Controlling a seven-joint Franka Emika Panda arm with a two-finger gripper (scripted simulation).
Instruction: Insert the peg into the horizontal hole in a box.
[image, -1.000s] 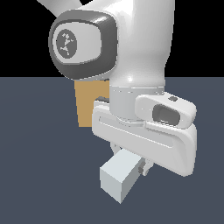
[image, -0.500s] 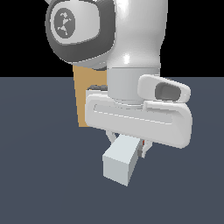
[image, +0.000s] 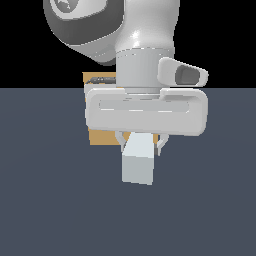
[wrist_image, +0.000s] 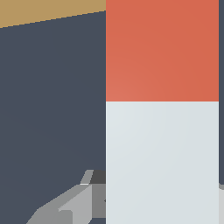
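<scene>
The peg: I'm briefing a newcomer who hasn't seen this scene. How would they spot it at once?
Find the big white robot arm over the dark floor; under its hand, in front of the tan box, a square bar juts out. That is the peg, pale grey-white with one red-orange end toward the box.

Inventory by count — one peg (image: 138, 162), pale grey-white with a single red-orange end (wrist_image: 162, 50); one tan box (image: 102, 136); one robot arm (image: 145, 45) carrying one gripper (image: 142, 145); one dark counter (image: 45, 200). Hole — not visible, uncounted.
</scene>
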